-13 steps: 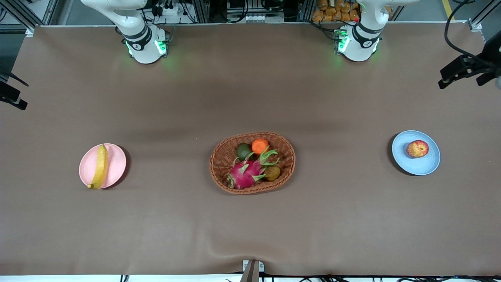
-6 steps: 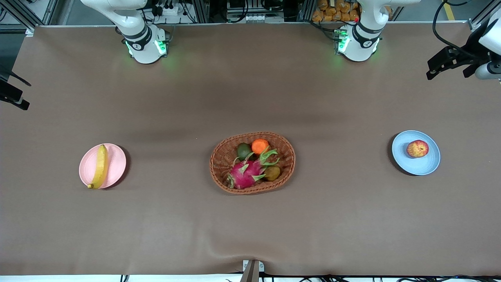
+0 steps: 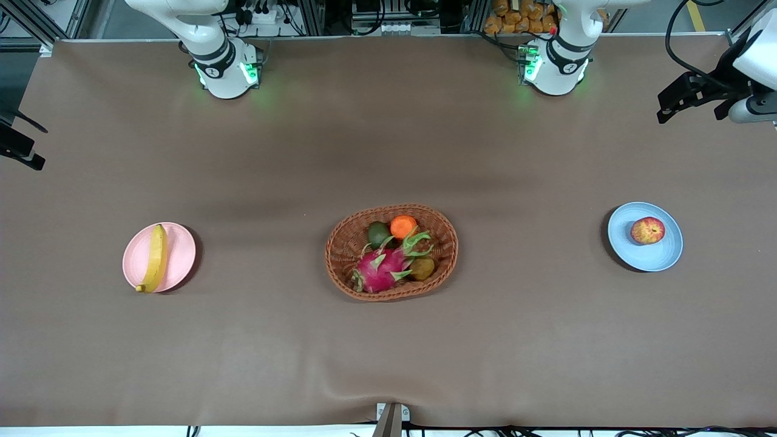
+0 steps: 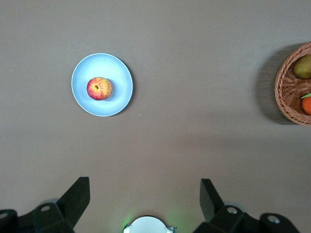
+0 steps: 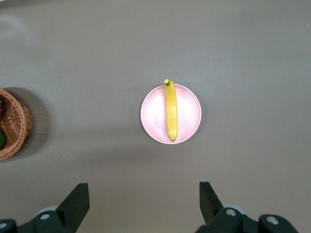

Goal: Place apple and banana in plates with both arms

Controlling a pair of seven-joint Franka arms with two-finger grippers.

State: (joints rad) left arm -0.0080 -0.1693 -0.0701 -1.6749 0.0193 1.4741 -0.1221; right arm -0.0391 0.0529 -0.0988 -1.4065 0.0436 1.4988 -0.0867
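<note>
The yellow banana [image 3: 153, 258] lies across the pale pink plate [image 3: 179, 255] toward the right arm's end of the table; the right wrist view also shows the banana [image 5: 170, 110] on that plate [image 5: 153, 114]. The red and yellow apple [image 3: 648, 230] sits on the pale blue plate [image 3: 655, 258] toward the left arm's end, seen too in the left wrist view as apple [image 4: 99, 89] and plate [image 4: 119, 80]. My left gripper [image 4: 145, 182] hangs open and empty, high over bare table [image 3: 683, 97]. My right gripper [image 5: 144, 187] is open and empty as well, partly cut off at the table's end [image 3: 21, 149].
An oval woven basket [image 3: 340, 273] stands mid-table between the two plates. It holds a pink dragon fruit [image 3: 382, 267], an orange [image 3: 403, 226], a green fruit [image 3: 379, 233] and a brown one [image 3: 423, 267]. Its rim shows in both wrist views [image 4: 286, 97] [image 5: 19, 124].
My left gripper has drifted toward the robots' side of the table and slightly toward the middle. The right gripper, the fruits and the plates have not moved.
</note>
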